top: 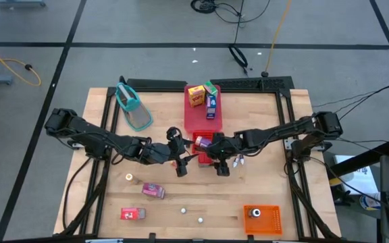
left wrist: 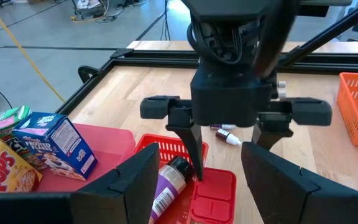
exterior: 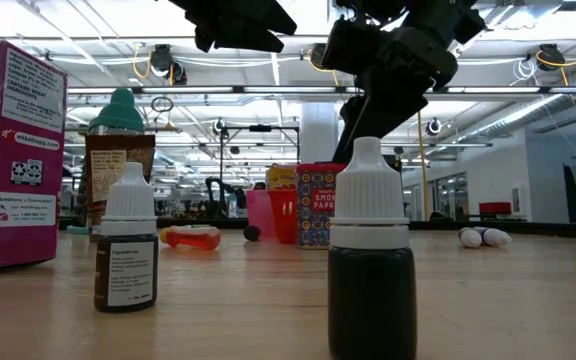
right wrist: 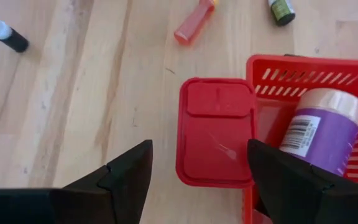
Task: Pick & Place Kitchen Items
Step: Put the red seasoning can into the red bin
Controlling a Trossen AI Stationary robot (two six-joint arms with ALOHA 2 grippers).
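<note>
We see the right gripper (left wrist: 229, 155) pointing down, fingers apart and empty, just above the small red lid (right wrist: 217, 132) beside the red basket (right wrist: 303, 78). The left gripper (top: 179, 164) hangs near this basket, fingers also apart, holding nothing.

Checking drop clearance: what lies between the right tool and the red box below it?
Nothing: in the right wrist view, the open right tool hangs over the red box.

Light wooden table (top: 262, 111), black-framed, bearing a red tray (top: 196, 115), orange bin (top: 270, 214), pink cartons (top: 152, 191), scattered dropper bottles (exterior: 370, 262).
</note>
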